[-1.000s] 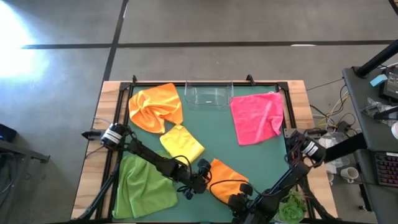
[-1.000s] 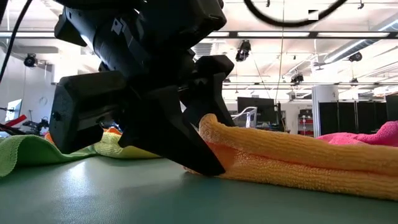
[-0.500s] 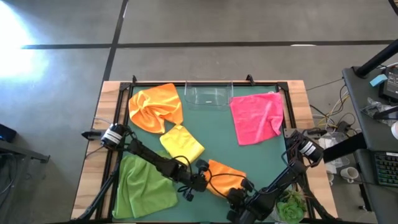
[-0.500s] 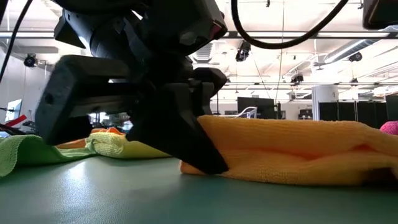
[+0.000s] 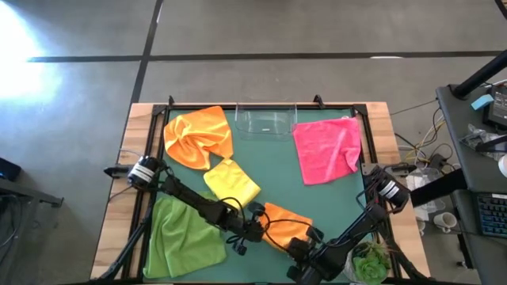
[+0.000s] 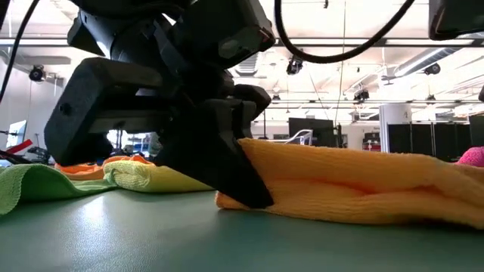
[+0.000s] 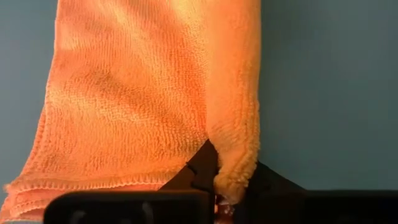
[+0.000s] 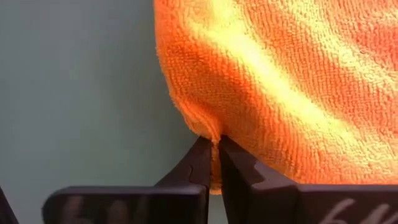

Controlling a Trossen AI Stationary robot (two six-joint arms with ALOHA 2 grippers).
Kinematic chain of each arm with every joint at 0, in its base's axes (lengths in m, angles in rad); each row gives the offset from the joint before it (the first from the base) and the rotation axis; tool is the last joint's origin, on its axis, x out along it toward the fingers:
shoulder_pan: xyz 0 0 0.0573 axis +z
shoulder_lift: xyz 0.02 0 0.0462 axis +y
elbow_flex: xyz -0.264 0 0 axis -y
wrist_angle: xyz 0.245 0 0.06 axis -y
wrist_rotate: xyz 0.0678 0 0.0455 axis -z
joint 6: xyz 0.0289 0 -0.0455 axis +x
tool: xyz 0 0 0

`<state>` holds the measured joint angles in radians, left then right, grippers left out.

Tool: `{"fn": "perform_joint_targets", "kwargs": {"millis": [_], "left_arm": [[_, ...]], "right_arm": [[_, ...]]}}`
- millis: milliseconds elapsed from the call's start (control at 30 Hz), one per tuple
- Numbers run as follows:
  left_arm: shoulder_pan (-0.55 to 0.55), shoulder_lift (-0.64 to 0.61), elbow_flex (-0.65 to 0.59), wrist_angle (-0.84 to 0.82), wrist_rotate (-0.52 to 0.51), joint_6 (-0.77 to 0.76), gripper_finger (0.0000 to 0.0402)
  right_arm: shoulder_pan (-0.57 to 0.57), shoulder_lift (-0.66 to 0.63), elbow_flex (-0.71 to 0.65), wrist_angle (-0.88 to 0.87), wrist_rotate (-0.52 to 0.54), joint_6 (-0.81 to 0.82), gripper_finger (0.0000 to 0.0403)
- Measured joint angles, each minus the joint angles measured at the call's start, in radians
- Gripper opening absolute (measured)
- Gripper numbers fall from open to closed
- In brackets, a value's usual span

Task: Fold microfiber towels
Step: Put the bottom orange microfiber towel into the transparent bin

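A folded orange microfiber towel (image 5: 287,224) lies on the green mat near the table's front edge, in the middle. My left gripper (image 5: 259,230) is shut on its left end and also shows in the low view (image 6: 231,185) and the left wrist view (image 7: 227,186). My right gripper (image 5: 304,243) is shut on its near right part (image 8: 216,149). Lying flat are a lime green towel (image 5: 186,233), a yellow towel (image 5: 231,182) and a pink towel (image 5: 326,149). A second orange towel (image 5: 198,136) lies crumpled. My left gripper pinches a thick rolled fold (image 7: 237,163) at the orange towel's left end between its two fingers. The fingers (image 6: 242,177) slant down from the table's left. The towel rests on the mat, several layers humped up beside them. My right gripper pinches the towel's rounded folded edge (image 8: 205,127) between its two fingers, close to the mat. The cloth bulges just beyond the fingertips, and the towel lies on the mat.
A clear plastic bin (image 5: 265,120) stands at the far edge, in the middle. Bare green mat (image 5: 277,170) lies between the yellow and pink towels. A black frame (image 5: 368,158) borders the mat.
Both grippers have shut on the orange towel. My right gripper has slid a little toward the table's far edge, against the towel. The towel has been gathered shorter and stands higher, while it stays on the mat.
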<state>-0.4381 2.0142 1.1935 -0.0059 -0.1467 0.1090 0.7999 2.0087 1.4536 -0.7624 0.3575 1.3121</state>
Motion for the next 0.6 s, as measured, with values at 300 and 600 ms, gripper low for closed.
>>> {"fn": "perform_joint_targets", "kwargs": {"millis": [300, 600], "left_arm": [[0.0, -0.145, 0.005, -0.169, 0.006, -0.025, 0.0002], [0.0, -0.295, 0.003, -0.263, -0.047, -0.026, 0.0001]], "right_arm": [[0.002, 0.002, 0.22, -0.277, 0.058, 0.122, 0.0011], [-0.052, 0.002, 0.443, -0.598, 0.143, 0.154, 0.0011]]}}
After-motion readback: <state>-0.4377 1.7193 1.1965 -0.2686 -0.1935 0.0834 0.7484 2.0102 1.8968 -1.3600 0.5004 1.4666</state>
